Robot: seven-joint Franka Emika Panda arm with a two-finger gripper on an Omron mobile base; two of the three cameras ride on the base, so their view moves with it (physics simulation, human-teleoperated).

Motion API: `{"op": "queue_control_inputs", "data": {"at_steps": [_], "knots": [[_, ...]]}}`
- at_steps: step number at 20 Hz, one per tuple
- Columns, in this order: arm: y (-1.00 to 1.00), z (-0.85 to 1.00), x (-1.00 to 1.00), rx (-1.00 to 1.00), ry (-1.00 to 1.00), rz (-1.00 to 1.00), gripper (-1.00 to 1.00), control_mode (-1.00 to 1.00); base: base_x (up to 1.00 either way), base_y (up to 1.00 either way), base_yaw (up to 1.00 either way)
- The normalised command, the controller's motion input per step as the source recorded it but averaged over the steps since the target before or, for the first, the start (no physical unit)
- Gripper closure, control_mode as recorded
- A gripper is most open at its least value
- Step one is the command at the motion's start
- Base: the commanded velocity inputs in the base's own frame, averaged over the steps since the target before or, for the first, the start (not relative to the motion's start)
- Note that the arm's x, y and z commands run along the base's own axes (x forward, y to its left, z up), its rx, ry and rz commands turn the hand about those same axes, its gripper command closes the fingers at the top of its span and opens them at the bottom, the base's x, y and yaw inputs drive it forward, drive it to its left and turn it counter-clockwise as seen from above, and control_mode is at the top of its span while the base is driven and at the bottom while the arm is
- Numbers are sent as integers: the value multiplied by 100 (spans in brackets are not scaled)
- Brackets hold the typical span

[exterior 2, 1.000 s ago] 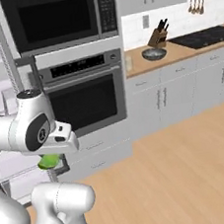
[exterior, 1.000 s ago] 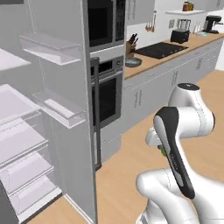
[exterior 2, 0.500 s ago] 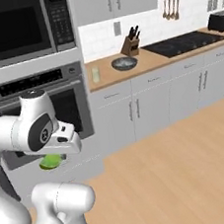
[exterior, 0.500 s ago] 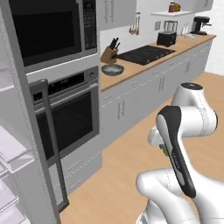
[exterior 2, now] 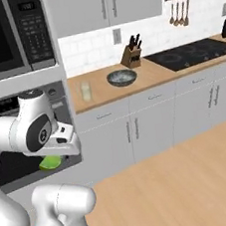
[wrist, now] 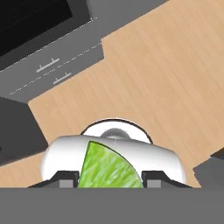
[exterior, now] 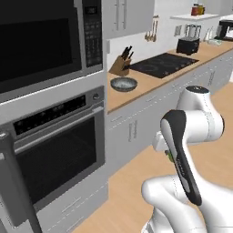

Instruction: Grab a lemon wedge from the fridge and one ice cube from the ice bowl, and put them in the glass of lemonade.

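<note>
Now my gripper [wrist: 109, 180] clamps the lemon wedge [wrist: 109, 168]. I should carry it level toward the glass [exterior 2: 86, 91] at nine o'clock of the bowl [exterior 2: 121, 77], squeezing steadily.

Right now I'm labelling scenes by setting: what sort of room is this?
A rendered home kitchen: a black-fronted built-in wall oven, a wooden knife block and a black flat cooktop on a tan wood counter.

One yellow-green lemon wedge [wrist: 109, 168]. One round grey metal bowl [exterior 2: 121, 77]. One small glass of pale yellow drink [exterior 2: 86, 91]. One brown wooden knife block [exterior 2: 132, 56]. One black toaster [exterior: 187, 45].
</note>
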Motion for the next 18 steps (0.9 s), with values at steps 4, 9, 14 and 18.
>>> {"op": "queue_control_inputs", "data": {"at_steps": [4, 9, 14, 18], "knots": [[0, 0, 0, 0, 0, 0, 100, 100, 100, -64, 46], [0, 0, 0, 0, 0, 0, 100, 100, 100, -68, 58], [0, 0, 0, 0, 0, 0, 100, 100, 92, -76, 54], [0, 0, 0, 0, 0, 0, 100, 100, 66, -70, 51]]}}
